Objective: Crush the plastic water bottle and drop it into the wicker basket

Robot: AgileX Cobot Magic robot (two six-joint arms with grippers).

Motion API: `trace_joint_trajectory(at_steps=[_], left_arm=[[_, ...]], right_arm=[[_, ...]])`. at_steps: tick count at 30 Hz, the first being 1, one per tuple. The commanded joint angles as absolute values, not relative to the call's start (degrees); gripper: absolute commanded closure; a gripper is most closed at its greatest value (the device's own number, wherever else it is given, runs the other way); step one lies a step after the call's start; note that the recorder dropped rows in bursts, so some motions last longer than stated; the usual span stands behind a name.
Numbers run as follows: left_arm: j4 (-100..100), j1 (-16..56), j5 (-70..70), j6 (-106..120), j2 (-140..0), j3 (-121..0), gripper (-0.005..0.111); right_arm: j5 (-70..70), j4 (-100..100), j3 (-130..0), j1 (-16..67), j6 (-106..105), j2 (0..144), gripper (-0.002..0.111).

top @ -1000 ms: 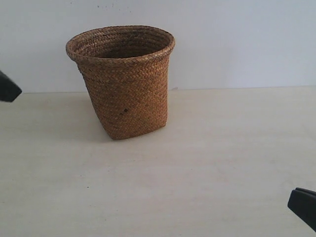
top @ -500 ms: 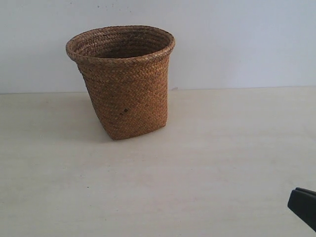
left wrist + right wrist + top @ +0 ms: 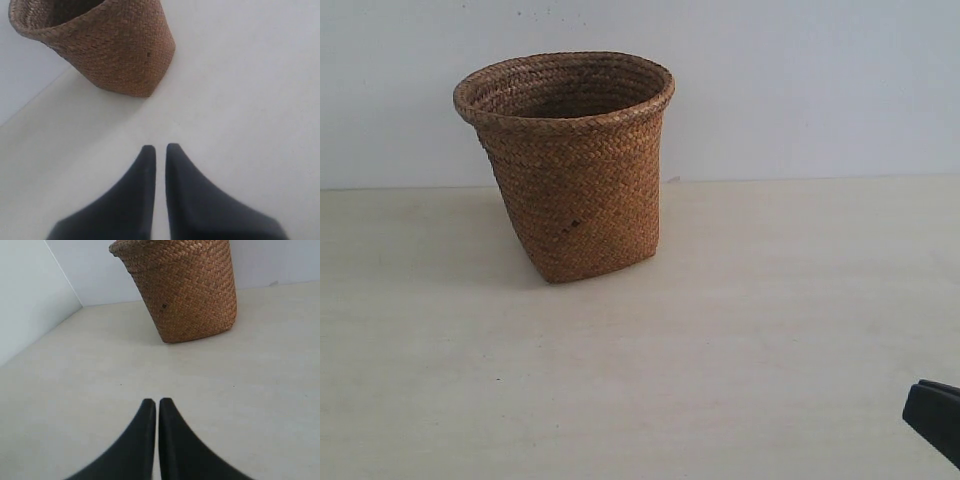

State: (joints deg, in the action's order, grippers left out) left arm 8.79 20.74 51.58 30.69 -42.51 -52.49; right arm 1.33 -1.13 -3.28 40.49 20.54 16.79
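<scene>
Both the left pincer and right pincer are clenched on nothing; no bottle shows, likely inside the basket on the tabletop, so park both arms clear

Coarse, rough herringbone weave of brown natural fibre all over the wicker basket, matt, with a thicker rolled braid at the rim and a few dark flecks in the strands. Pale, smooth, matt top on the table, faintly streaked like light wood laminate. Plain white, flat-finished wall behind. Smooth black plastic-looking fingers on the left gripper and right gripper, dull with a soft sheen.
</scene>
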Motion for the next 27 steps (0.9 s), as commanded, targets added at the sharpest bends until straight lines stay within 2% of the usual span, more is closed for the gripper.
trace_joint_trajectory(at_steps=[1,8,13,19,27], left_arm=[[12.6,20.6,50.7,28.5,-36.3,-52.3,0.103],[17.0,19.0,44.9,27.9,-25.8,-48.7,0.103],[20.9,14.9,30.7,27.9,-19.6,-37.8,0.103],[27.6,13.2,19.2,27.9,-13.8,-23.0,0.103],[30.0,13.2,10.6,27.9,-8.4,-9.2,0.103]], right_arm=[[0.7,-1.1,-3.1,40.5,20.5,16.7,0.108],[0.7,-1.1,-3.1,40.5,20.5,16.7,0.108],[0.7,-1.1,-3.1,40.5,20.5,16.7,0.108],[0.7,-1.1,-3.1,40.5,20.5,16.7,0.108],[0.7,-1.1,-3.1,40.5,20.5,16.7,0.108]])
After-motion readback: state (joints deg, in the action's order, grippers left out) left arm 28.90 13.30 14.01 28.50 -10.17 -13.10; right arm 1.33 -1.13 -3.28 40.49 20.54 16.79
